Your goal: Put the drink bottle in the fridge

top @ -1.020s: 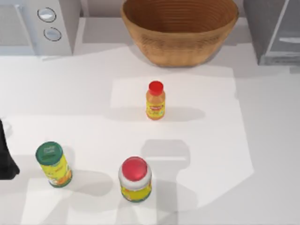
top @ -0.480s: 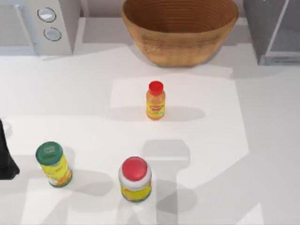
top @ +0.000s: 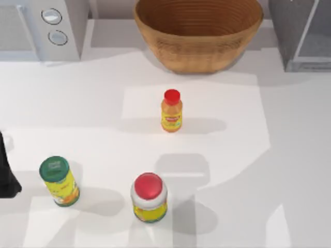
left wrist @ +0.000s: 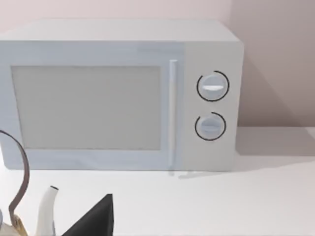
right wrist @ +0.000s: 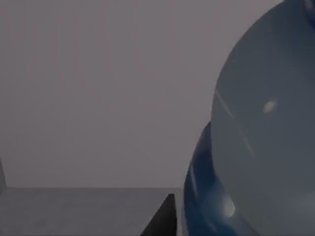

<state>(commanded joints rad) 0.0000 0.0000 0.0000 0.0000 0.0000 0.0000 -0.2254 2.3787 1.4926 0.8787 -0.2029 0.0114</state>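
Right wrist view: bottle (right wrist: 266, 147) sits close against the camera, before a grey fridge (right wrist: 98, 98) wall; finger state cannot be told. Left arm (top: 6, 170) parked at table's left edge.

No lettering could be read. The labels on the orange bottle (top: 171, 111), the red-lidded jar (top: 149, 198) and the green-lidded can (top: 59, 181) were illegible.
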